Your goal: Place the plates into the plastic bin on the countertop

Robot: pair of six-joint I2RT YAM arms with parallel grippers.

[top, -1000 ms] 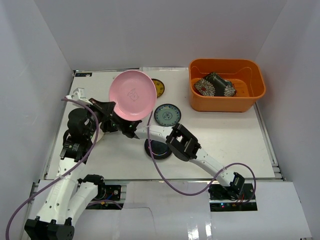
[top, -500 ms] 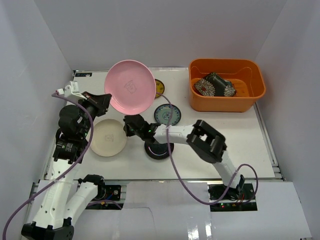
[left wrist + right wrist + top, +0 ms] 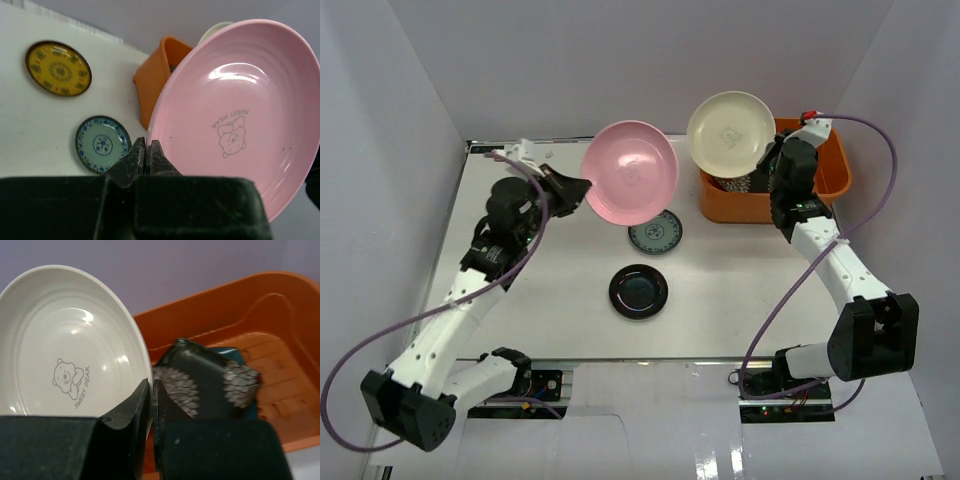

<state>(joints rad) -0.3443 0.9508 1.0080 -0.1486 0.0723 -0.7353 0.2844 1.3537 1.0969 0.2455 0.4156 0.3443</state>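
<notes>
Left gripper (image 3: pixel 145 150) is clamped shut on the left edge of the pink plate (image 3: pixel 632 186), held tilted above the countertop (image 3: pixel 750 290), apart from the orange bin (image 3: pixel 832 172). Right gripper (image 3: pixel 150 389) is pinched tight on the cream plate (image 3: pixel 730 132) rim, held over the bin's left wall.

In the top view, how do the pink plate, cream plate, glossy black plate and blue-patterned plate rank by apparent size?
1. pink plate
2. cream plate, slightly smaller; both are held up nearer the camera, so unsure
3. glossy black plate and blue-patterned plate: about alike, the blue one partly covered
</notes>
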